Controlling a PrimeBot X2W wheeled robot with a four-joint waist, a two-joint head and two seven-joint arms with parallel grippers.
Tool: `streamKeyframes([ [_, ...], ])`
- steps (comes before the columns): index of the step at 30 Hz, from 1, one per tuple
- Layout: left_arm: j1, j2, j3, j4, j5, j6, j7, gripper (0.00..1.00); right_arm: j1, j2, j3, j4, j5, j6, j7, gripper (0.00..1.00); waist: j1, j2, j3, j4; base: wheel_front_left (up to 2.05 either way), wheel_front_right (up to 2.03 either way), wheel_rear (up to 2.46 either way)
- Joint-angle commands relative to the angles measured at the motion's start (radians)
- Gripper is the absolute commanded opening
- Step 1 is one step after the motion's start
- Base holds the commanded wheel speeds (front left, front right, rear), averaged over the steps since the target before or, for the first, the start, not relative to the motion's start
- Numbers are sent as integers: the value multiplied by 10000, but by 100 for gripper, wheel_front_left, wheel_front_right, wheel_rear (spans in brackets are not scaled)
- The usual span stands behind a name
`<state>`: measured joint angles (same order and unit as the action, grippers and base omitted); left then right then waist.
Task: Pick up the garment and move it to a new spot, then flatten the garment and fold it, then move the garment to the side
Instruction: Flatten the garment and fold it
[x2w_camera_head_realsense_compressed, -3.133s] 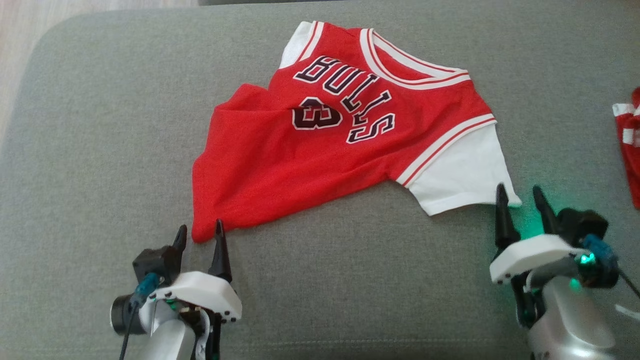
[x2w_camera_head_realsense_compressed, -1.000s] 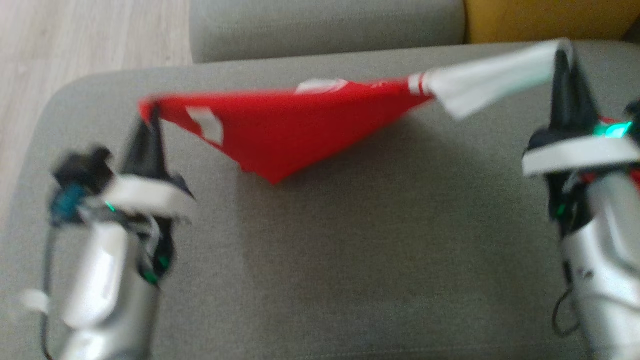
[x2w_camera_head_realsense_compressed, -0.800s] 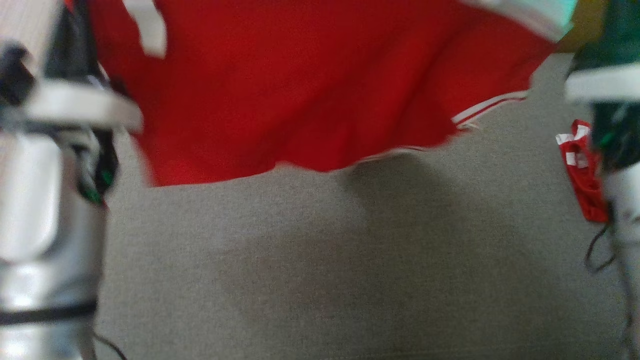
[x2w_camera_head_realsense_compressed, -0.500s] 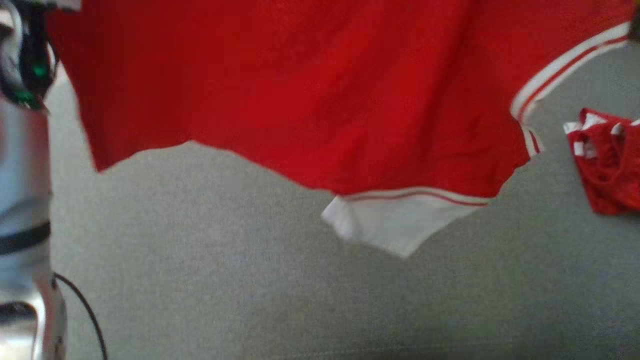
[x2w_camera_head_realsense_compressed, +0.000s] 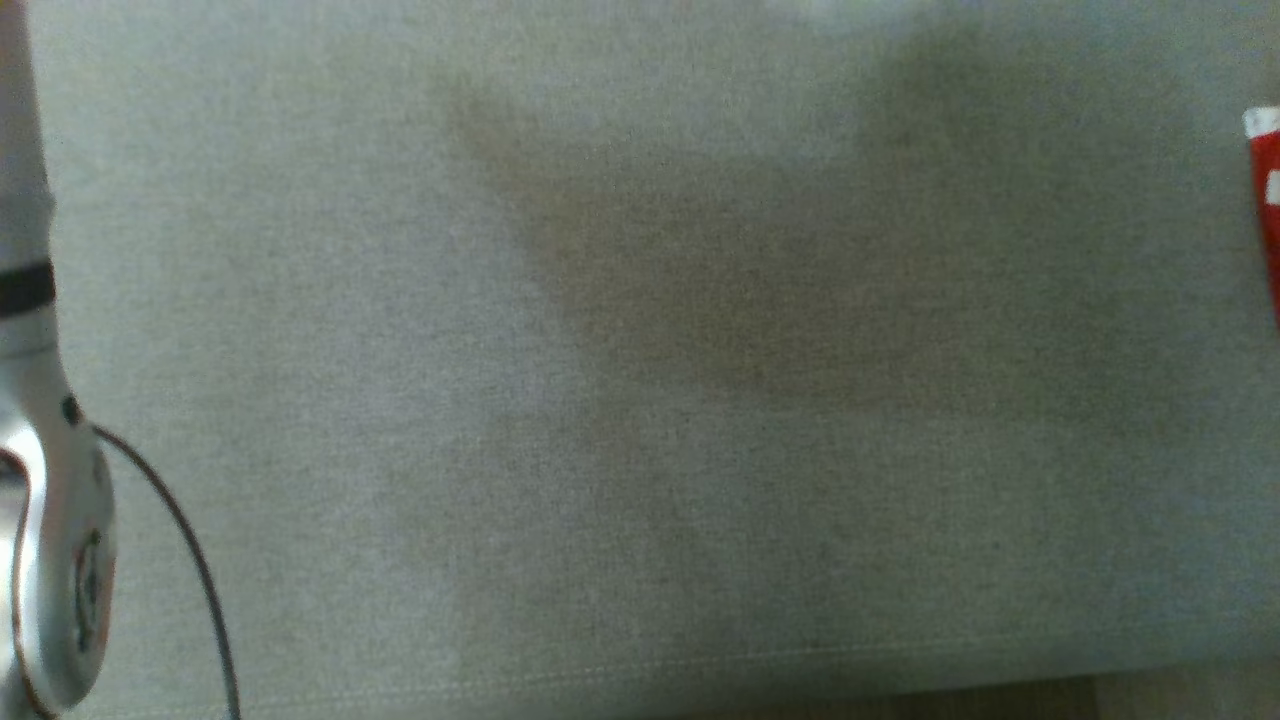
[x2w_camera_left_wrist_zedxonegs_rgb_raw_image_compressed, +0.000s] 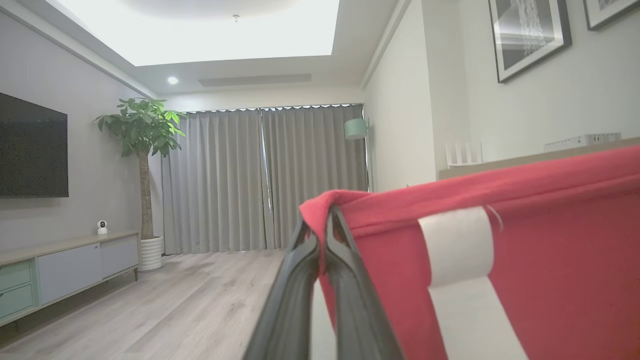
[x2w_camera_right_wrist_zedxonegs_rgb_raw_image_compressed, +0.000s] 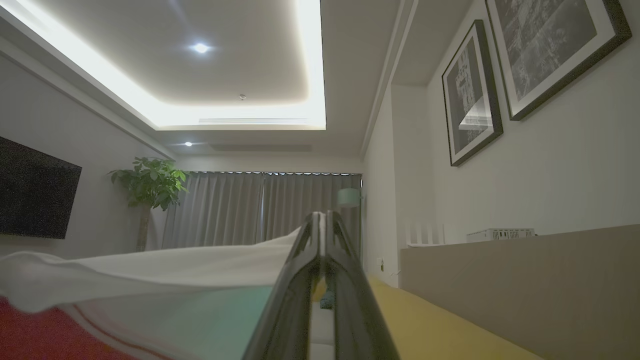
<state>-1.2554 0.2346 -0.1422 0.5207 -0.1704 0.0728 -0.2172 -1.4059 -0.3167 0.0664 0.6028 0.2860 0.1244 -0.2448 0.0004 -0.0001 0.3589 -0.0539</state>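
Note:
The garment (x2w_camera_left_wrist_zedxonegs_rgb_raw_image_compressed: 525, 250) is a red jersey with white sleeves and trim, held up in the air. In the left wrist view my left gripper (x2w_camera_left_wrist_zedxonegs_rgb_raw_image_compressed: 322, 222) is shut on a red corner of it, and the cloth stretches away to the right. My right gripper (x2w_camera_right_wrist_zedxonegs_rgb_raw_image_compressed: 322, 220) is shut on the white sleeve (x2w_camera_right_wrist_zedxonegs_rgb_raw_image_compressed: 150, 270), which spreads to the left in the right wrist view. The head view looks down on the grey cushion (x2w_camera_head_realsense_compressed: 640, 400), where the garment's shadow lies, with my left forearm (x2w_camera_head_realsense_compressed: 40, 500) at the left edge.
A second red and white cloth (x2w_camera_head_realsense_compressed: 1268, 190) lies at the cushion's right edge. The cushion's front seam (x2w_camera_head_realsense_compressed: 640, 675) runs along the bottom. A yellow cushion (x2w_camera_right_wrist_zedxonegs_rgb_raw_image_compressed: 440, 325) and the sofa's back (x2w_camera_right_wrist_zedxonegs_rgb_raw_image_compressed: 525, 280) lie beyond my right gripper. Wooden floor (x2w_camera_left_wrist_zedxonegs_rgb_raw_image_compressed: 175, 305), a plant and a cabinet stand to the left.
Both grippers closed on the garment's near corners and lifted it off the cushion. It rose past the top of the head view, which has itself shifted downward.

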Motion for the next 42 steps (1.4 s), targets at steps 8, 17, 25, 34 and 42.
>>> streamKeyframes([
  [8,779,-205,476,1199,-536,15,-397,0,889,278,-388,72,100,63,-165,0,-4,1,510,-123,0,0,0],
  [17,4697,-1239,629,1925,-1044,-355,-443,0,5310,269,931,-382,1880,63,-162,0,-4,1,89,-273,0,0,0],
  [25,7718,-1748,1106,1367,-1327,-298,-444,0,8645,-158,1723,-1385,3101,63,491,0,-4,1,-853,-413,0,0,0],
  [34,10219,-1839,864,673,-1756,-126,-445,0,11420,30,1965,-2013,3480,63,1471,0,-4,1,-2166,-462,0,0,0],
  [42,11777,-1842,449,562,-1996,36,-445,0,12926,8,2348,-2455,3476,63,2665,0,-4,1,-3124,-411,0,0,0],
])
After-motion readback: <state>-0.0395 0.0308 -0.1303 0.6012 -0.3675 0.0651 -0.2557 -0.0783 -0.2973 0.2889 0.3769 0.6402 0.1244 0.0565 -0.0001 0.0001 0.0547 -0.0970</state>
